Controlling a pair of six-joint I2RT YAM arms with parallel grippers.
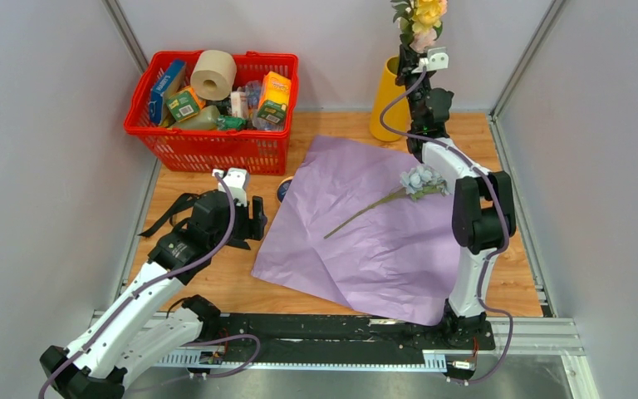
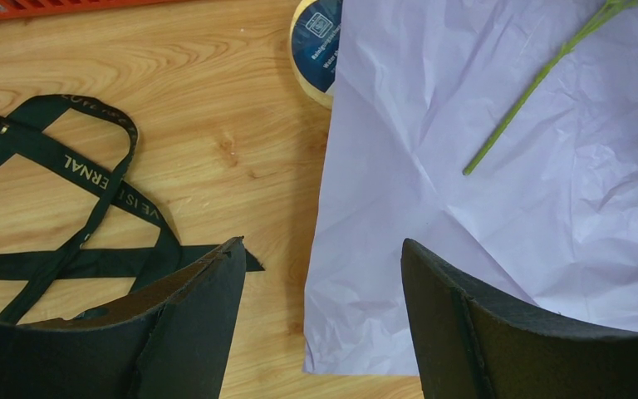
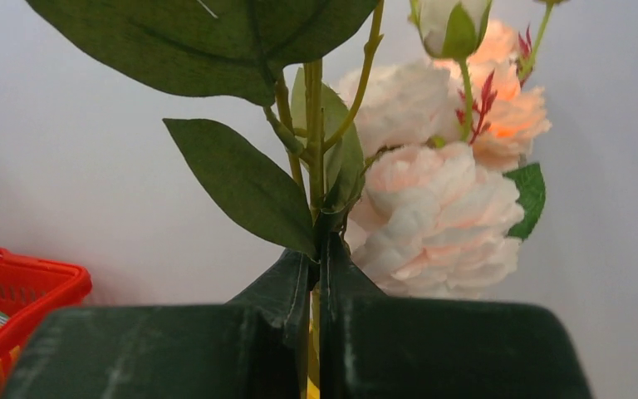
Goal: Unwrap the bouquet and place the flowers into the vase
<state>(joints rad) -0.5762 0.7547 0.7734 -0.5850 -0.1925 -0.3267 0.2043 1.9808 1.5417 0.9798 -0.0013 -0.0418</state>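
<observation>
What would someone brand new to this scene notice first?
The big lilac paper lies spread open mid-table, with one pale blue flower on it. At the far right, the right tool is shut on stems of pink and yellow flowers at the yellow vase. A full red basket sits far left.

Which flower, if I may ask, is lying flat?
The pale blue flower, on the lilac paper; the pink and yellow flowers stand upright above the vase.
</observation>
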